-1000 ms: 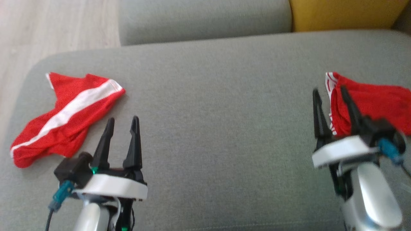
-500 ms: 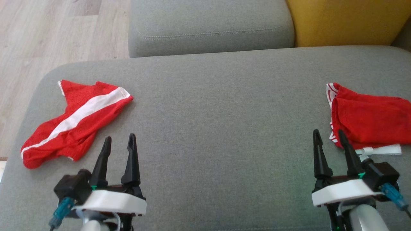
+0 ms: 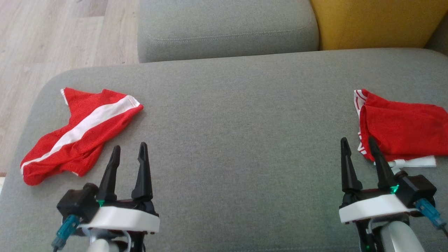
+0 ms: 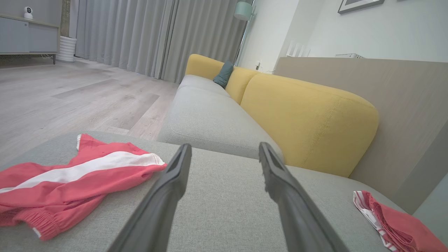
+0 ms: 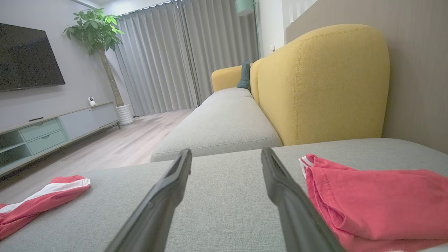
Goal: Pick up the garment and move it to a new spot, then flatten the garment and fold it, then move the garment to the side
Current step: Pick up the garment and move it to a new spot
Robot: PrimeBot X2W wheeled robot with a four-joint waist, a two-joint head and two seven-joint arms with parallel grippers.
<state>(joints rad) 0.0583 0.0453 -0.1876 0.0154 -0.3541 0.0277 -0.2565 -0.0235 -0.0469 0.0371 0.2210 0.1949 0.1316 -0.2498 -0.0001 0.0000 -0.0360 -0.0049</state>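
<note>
A crumpled red garment with a white stripe (image 3: 80, 133) lies at the left of the grey cushion (image 3: 238, 140); it also shows in the left wrist view (image 4: 70, 178) and the right wrist view (image 5: 35, 203). A second red garment (image 3: 402, 129), folded with white trim, rests at the right edge (image 4: 395, 224) (image 5: 378, 203). My left gripper (image 3: 128, 148) (image 4: 224, 147) is open and empty, just near and right of the striped garment. My right gripper (image 3: 358, 140) (image 5: 225, 151) is open and empty, its right finger close beside the folded garment's near left corner.
Beyond the cushion lie another grey seat (image 3: 227, 28) and a yellow backrest (image 3: 378, 21). Wooden floor (image 3: 52, 35) runs along the cushion's left edge. A white strip (image 3: 416, 162) pokes out under the folded garment. The broad middle of the cushion is bare fabric.
My right gripper has drawn back toward the near edge, off the folded red garment. The head view shifted slightly. The left gripper and both garments stay put.
</note>
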